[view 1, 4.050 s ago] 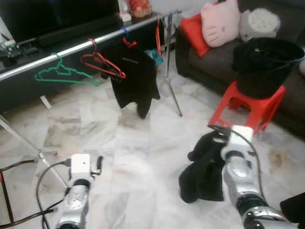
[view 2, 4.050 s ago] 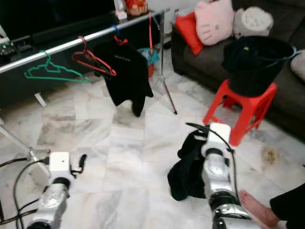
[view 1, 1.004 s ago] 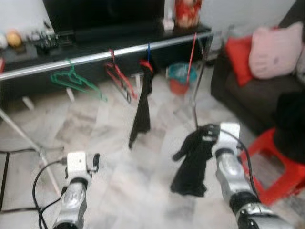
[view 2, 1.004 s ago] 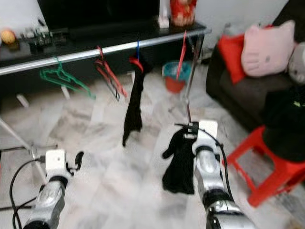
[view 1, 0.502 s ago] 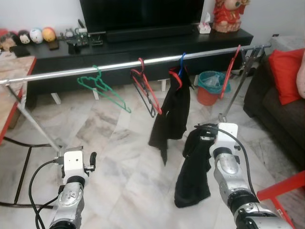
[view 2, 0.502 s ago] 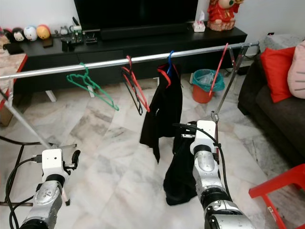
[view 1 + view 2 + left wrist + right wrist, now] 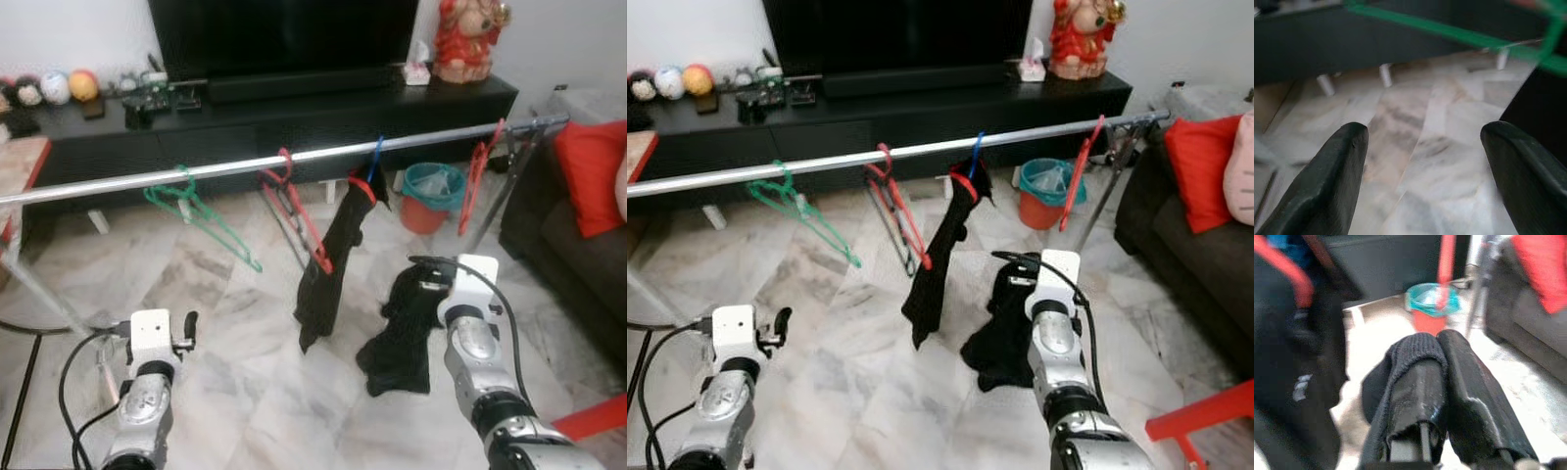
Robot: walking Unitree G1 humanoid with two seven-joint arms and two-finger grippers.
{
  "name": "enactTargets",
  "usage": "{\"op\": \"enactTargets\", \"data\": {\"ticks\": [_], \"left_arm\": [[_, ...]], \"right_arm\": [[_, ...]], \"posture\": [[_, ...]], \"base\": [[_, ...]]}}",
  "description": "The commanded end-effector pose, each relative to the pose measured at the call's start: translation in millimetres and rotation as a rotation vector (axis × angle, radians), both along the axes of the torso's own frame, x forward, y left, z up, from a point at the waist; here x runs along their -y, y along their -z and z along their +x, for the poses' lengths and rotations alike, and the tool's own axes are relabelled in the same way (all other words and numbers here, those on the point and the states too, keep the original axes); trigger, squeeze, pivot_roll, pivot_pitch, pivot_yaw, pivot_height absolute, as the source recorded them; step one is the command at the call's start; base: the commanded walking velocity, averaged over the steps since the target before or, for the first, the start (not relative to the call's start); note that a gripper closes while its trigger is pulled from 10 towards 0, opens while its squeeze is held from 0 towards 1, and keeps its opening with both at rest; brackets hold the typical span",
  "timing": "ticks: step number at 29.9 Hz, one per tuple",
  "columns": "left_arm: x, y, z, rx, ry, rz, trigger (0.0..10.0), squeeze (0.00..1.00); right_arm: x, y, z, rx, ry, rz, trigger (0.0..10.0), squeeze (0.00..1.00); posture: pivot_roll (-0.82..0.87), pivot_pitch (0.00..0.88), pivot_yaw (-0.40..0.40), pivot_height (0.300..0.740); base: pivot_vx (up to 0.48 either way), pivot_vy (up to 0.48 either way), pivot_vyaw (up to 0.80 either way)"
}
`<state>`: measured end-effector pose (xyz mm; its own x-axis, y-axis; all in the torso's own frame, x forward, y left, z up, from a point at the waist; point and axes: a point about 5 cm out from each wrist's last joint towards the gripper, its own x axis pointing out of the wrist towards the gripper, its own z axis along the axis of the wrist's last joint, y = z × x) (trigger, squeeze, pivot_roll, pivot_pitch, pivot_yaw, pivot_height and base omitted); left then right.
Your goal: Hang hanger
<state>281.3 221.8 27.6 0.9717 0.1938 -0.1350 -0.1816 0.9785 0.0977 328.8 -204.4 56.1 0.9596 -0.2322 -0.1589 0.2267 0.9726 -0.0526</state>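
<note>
While the long silver clothes rail (image 7: 294, 162) now runs straight across in front of the robot, the camera having swung round to face it squarely, the right gripper (image 7: 1442, 367) stays clamped on a limp black garment (image 7: 402, 328) just below and in front of the rail. Beyond it hang a green wire hanger (image 7: 196, 211), a red plastic hanger (image 7: 299, 220) and a blue hanger carrying a black shirt (image 7: 333, 259). The left gripper (image 7: 1425, 161), fingers spread apart and empty, hovers low beneath the rail's green hanger. The approach looks nearly finished; hanging has not begun.
</note>
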Motion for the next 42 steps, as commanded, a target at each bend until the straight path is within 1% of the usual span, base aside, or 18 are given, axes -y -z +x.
{"op": "enactTargets", "data": {"ticks": [1, 7, 13, 14, 15, 17, 18, 19, 20, 23, 25, 27, 30, 33, 36, 40, 41, 42], "left_arm": [[4.2, -0.7, 1.2, 0.002, 0.014, -0.007, 10.0, 0.0], [2.3, -4.5, 2.7, 0.018, 0.012, -0.001, 10.0, 0.0], [-7.5, -20.2, 5.2, 0.105, -0.064, 0.027, 10.0, 0.0], [-13.9, -28.8, 5.7, 0.149, -0.107, 0.031, 10.0, 0.0], [-13.9, -28.8, 5.7, 0.149, -0.107, 0.031, 10.0, 0.0], [-21.0, -40.9, 5.8, 0.212, -0.143, 0.042, 10.0, 0.0], [-21.0, -40.9, 5.8, 0.212, -0.143, 0.042, 10.0, 0.0], [-29.9, -56.3, 5.5, 0.281, -0.185, 0.067, 10.0, 0.0], [-35.0, -64.4, 5.2, 0.313, -0.212, 0.087, 10.0, 0.0], [-45.6, -82.2, 4.7, 0.374, -0.263, 0.118, 10.0, 0.0], [-48.7, -93.2, 6.1, 0.401, -0.267, 0.125, 10.0, 0.0], [-44.1, -98.0, 9.6, 0.396, -0.216, 0.125, 10.0, 0.0], [-41.0, -94.6, 9.9, 0.367, -0.192, 0.138, 10.0, 0.0], [-36.6, -73.4, 2.7, 0.272, -0.18, 0.125, 10.0, 0.0], [-36.3, -67.0, -2.2, 0.239, -0.187, 0.129, 10.0, 0.0], [-42.9, -67.6, -9.8, 0.237, -0.231, 0.138, 10.0, 0.0], [-46.4, -72.8, -10.5, 0.254, -0.24, 0.139, 10.0, 0.0], [-52.3, -83.8, -10.8, 0.289, -0.253, 0.14, 10.0, 0.0]], "right_arm": [[5.4, -6.4, 2.2, 0.034, 0.021, 0.005, 10.0, 0.0], [3.3, -5.5, 2.0, 0.033, 0.019, 0.013, 10.0, 0.0], [2.8, -6.2, 2.5, 0.034, 0.014, 0.011, 10.0, 0.0], [2.8, -6.3, 2.6, 0.035, 0.013, 0.011, 10.0, 0.0], [2.8, -6.3, 2.6, 0.035, 0.013, 0.011, 10.0, 0.0], [2.6, -6.1, 2.5, 0.035, 0.013, 0.012, 10.0, 0.0], [2.6, -6.1, 2.5, 0.035, 0.013, 0.012, 10.0, 0.0], [1.9, -5.9, 2.4, 0.035, 0.012, 0.013, 10.0, 0.0], [1.6, -5.7, 2.4, 0.034, 0.012, 0.014, 10.0, 0.0], [-0.1, -5.2, 1.9, 0.036, 0.009, 0.014, 10.0, 0.0], [-1.4, -4.1, 1.2, 0.035, 0.007, 0.015, 10.0, 0.0], [-2.9, -2.4, 0.3, 0.031, 0.006, 0.02, 10.0, 0.0], [-3.6, -2.1, 0.3, 0.03, 0.005, 0.021, 10.0, 0.0], [-4.2, -2.3, 0.6, 0.03, 0.006, 0.024, 10.0, 0.0], [-3.9, -2.5, 0.7, 0.03, 0.006, 0.023, 10.0, 0.0], [-3.2, -2.9, 0.9, 0.03, 0.008, 0.021, 10.0, 0.0], [-3.4, -2.8, 0.9, 0.03, 0.008, 0.022, 10.0, 0.0], [-4.3, -2.7, 1.0, 0.029, 0.006, 0.022, 10.0, 0.0]], "posture": [[0.01, 0.0, -0.001, 0.728], [0.01, 0.0, 0.005, 0.728], [0.01, 0.0, 0.005, 0.728], [0.01, 0.0, 0.007, 0.728], [0.01, 0.0, 0.007, 0.728], [0.01, 0.0, 0.008, 0.728], [0.01, 0.0, 0.008, 0.728], [0.01, 0.0, 0.009, 0.728], [0.01, 0.0, 0.009, 0.728], [0.01, 0.0, 0.013, 0.728], [0.01, 0.0, 0.016, 0.728], [0.02, 0.0, 0.022, 0.728], [0.02, 0.0, 0.023, 0.728], [0.01, 0.0, 0.025, 0.728], [0.01, 0.0, 0.023, 0.728], [0.02, 0.0, 0.023, 0.728], [0.02, 0.0, 0.024, 0.728], [0.02, 0.0, 0.024, 0.728]], "base": [[0.382, 0.0, 0.0], [0.382, 0.0, 0.0], [0.362, 0.0, 0.0], [0.304, 0.0, 0.0], [0.304, 0.0, 0.0], [0.0, 0.0, 0.0], [0.0, 0.0, 0.0], [0.0, 0.0, 0.0], [0.0, 0.0, 0.0], [0.0, 0.0, 0.0], [0.0, 0.0, 0.0], [0.0, 0.0, 0.0], [0.0, 0.0, 0.0], [0.0, 0.0, 0.0], [0.0, 0.0, 0.0], [0.0, 0.0, 0.0], [0.0, 0.0, 0.0], [0.0, 0.0, 0.0]]}}
